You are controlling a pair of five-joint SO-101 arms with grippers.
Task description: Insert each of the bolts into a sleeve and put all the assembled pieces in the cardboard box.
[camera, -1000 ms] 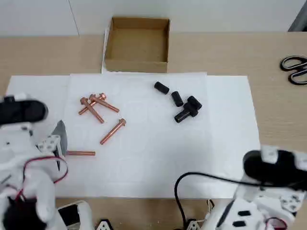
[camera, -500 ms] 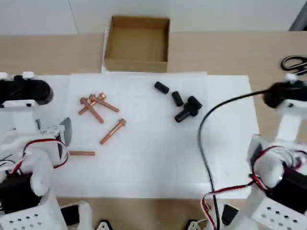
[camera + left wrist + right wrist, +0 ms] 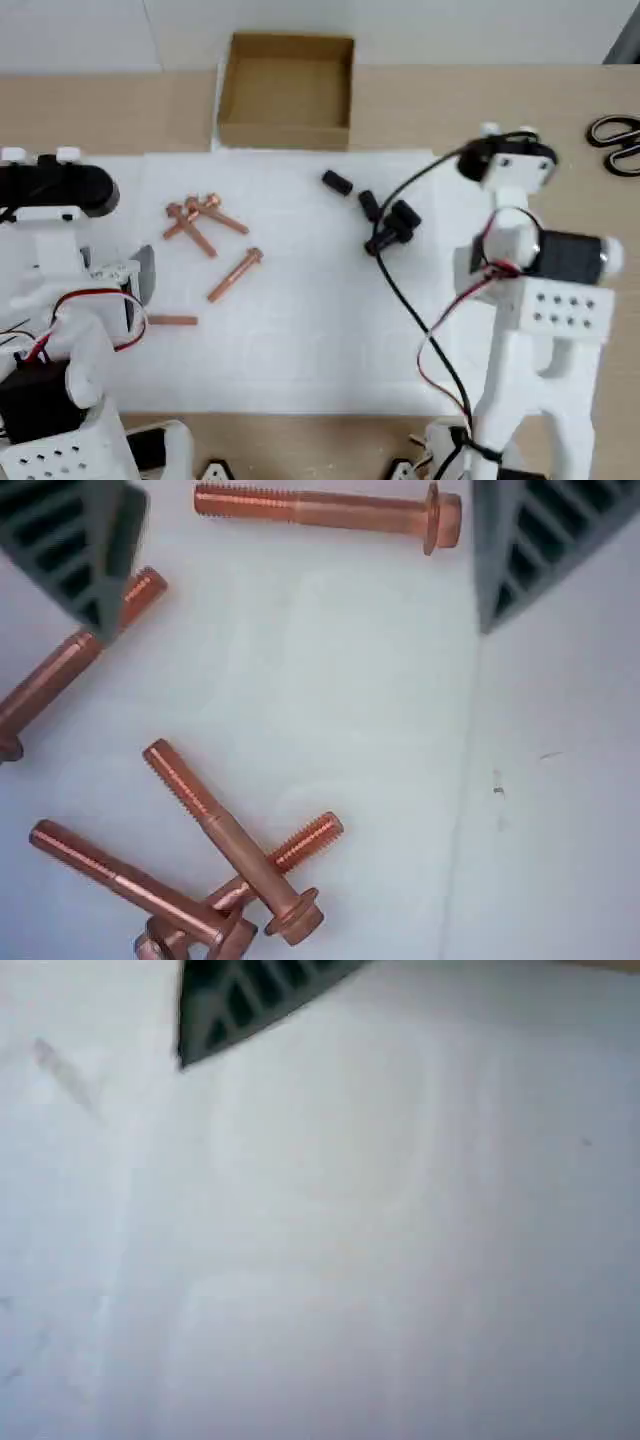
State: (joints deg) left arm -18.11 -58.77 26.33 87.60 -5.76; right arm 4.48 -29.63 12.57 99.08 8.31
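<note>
So, at far left the left gripper (image 3: 292, 620) hangs spread wide and holds nothing, well to the front-left of the box (image 3: 285, 135). One bolt (image 3: 170, 320) lies just beside its tips. Four more bolts (image 3: 205, 218) are scattered between that one and the box's left corner, three crossed in a heap and another bolt (image 3: 236, 274) lying apart. All rest on the sheet (image 3: 320, 350), which runs up to the box's front wall. Front-right of the box lie the sleeves (image 3: 390, 225), black and loose, some touching. Farther right of the box the right arm (image 3: 535, 290) stands tall. Whether the right gripper (image 3: 250, 1005) is released or clenched I cannot tell. Scissors (image 3: 615, 140) lie far right of the box. By my reading the task has barely begun: no bolt is in a sleeve, nothing is in the box, and every pairing and drop-off remains.
</note>
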